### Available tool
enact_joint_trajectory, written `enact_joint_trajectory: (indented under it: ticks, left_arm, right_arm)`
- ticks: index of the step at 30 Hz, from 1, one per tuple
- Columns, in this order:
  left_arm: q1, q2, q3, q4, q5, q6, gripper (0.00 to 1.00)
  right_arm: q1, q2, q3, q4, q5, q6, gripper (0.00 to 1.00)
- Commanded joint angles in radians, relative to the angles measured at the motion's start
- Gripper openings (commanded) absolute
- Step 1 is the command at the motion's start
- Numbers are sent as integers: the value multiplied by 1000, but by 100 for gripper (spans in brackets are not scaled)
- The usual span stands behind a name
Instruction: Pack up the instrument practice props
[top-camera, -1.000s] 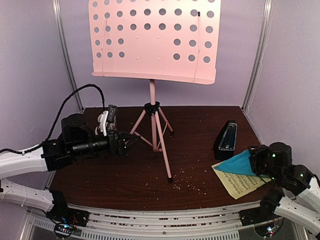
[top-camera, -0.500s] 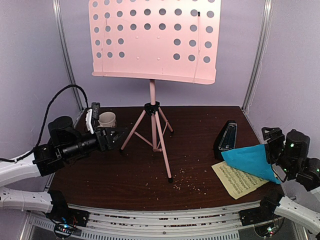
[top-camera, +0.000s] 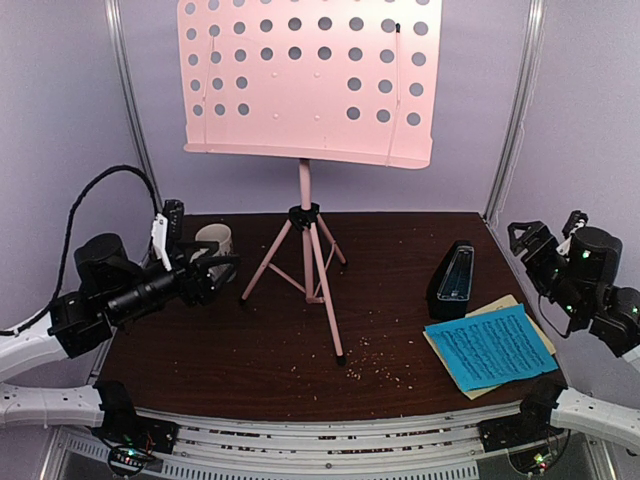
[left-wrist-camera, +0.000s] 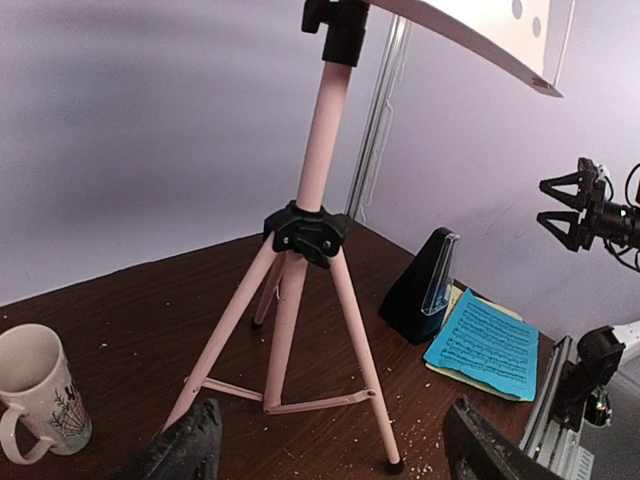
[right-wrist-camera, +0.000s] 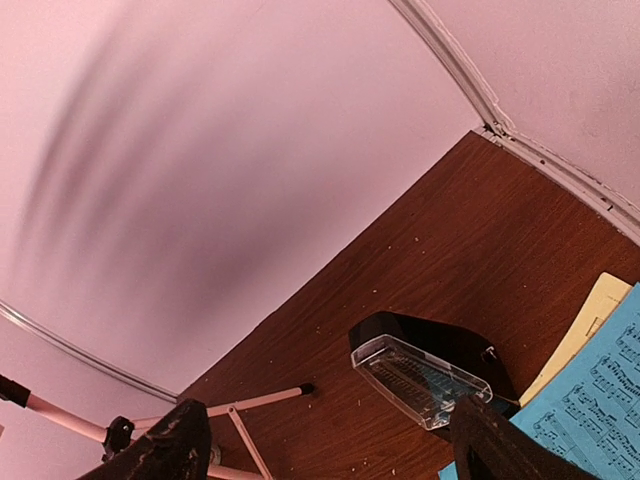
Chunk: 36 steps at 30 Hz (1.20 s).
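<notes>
At lower right, pages (top-camera: 488, 348) lie stacked; my right pincer (top-camera: 525, 242) hangs spread, empty. Next, probably, the stand (top-camera: 305, 80), for my spread left pincer (left-wrist-camera: 333, 445).

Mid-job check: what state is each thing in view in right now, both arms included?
Music stand: upright, tripod legs spread, no pages on it.
Blue page: flat on the yellow page.
Yellow page: flat on the table, mostly covered.
Metronome: upright, clear cover on.
Mug: upright, back left.
Left gripper: fingers open, empty.
Right gripper: fingers open, empty, raised.
</notes>
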Motion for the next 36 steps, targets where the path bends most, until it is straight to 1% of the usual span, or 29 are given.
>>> enact_joint_trajectory:
  ticks: [1, 5, 8, 10, 13, 16, 18, 21, 24, 28, 31, 36]
  left_arm:
    - [6, 33, -4, 34, 57, 191, 79]
    - [6, 102, 5, 72, 84, 331, 76]
    - [2, 167, 35, 119, 95, 495, 76]
    - [-5, 208, 64, 142, 77, 609, 76]
    - [-24, 252, 81, 227, 22, 781, 76]
    - [-26, 290, 84, 311, 23, 918, 77]
    - [-26, 324, 103, 329, 28, 991, 76]
    - [-26, 384, 154, 326, 26, 1070, 74]
    - [-26, 450, 198, 324, 48, 1124, 68]
    - [-26, 521, 247, 322, 45, 1173, 63]
    - [-26, 561, 264, 331, 28, 1205, 60]
    - [-26, 608, 283, 344, -10, 1243, 56]
  right_arm:
    - [2, 24, -36, 74, -89, -59, 84]
    - [2, 54, -67, 108, -160, -55, 84]
    - [2, 59, -100, 146, -194, -46, 84]
    - [3, 55, -119, 167, -205, -36, 83]
    - [3, 46, -138, 182, -213, -23, 84]
    - [2, 28, -156, 183, -212, -12, 84]
    - [2, 13, -168, 186, -208, -4, 83]
    - [2, -9, -189, 194, -202, 12, 83]
    - [2, -27, -212, 211, -197, 28, 83]
    - [2, -24, -233, 265, -201, 47, 83]
    - [2, 17, -244, 322, -256, 55, 84]
    - [2, 122, -219, 357, -343, 42, 83]
